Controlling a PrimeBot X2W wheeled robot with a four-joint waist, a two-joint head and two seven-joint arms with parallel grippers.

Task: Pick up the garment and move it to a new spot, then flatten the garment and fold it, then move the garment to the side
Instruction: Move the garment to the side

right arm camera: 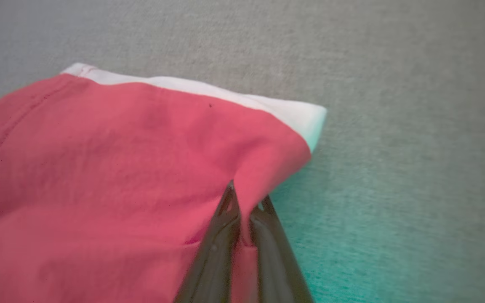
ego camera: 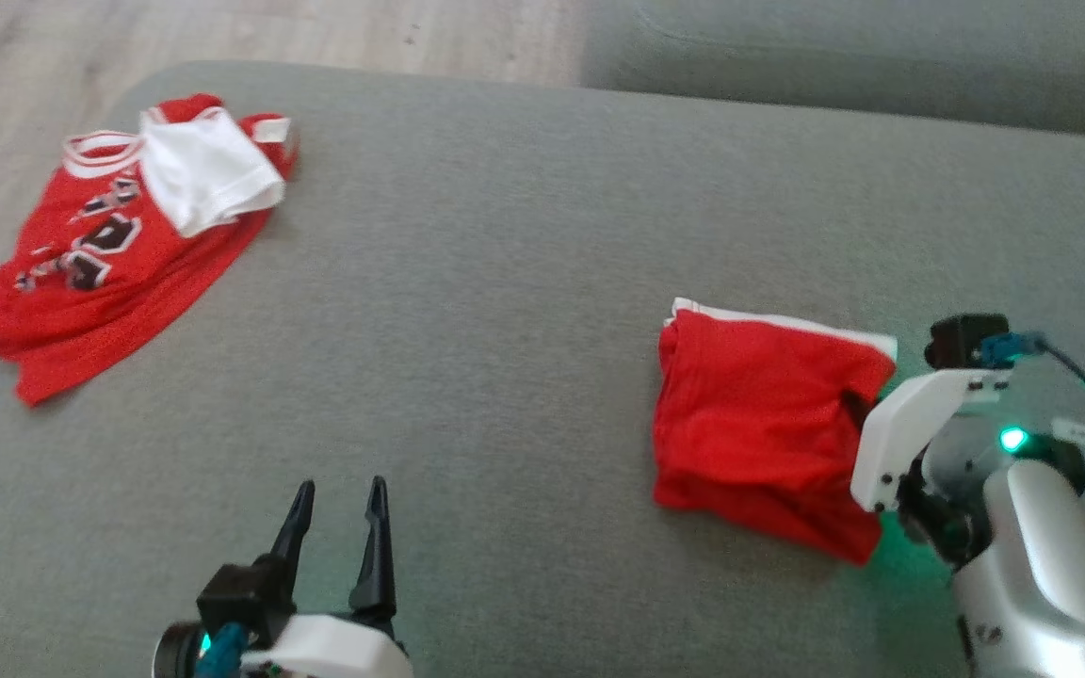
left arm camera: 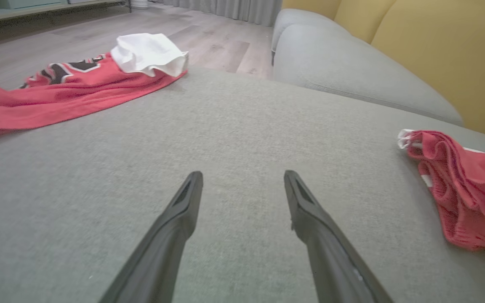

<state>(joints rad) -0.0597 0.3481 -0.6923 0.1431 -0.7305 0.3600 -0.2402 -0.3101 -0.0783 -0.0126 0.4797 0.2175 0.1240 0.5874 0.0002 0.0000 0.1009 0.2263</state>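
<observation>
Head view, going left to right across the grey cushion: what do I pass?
red jersey → left hand, open → folded red garment → right hand, shut on that garment's right edge

A broad grey fabric sofa seat [ego camera: 524, 235] spreads across the foreground. Pale wood-plank floor [left arm camera: 209, 38] lies beyond it, with grey curtains [left arm camera: 234, 8] far off. A grey bolster [left arm camera: 352, 75] and yellow back cushions [left arm camera: 444, 54] stand on the right.
</observation>
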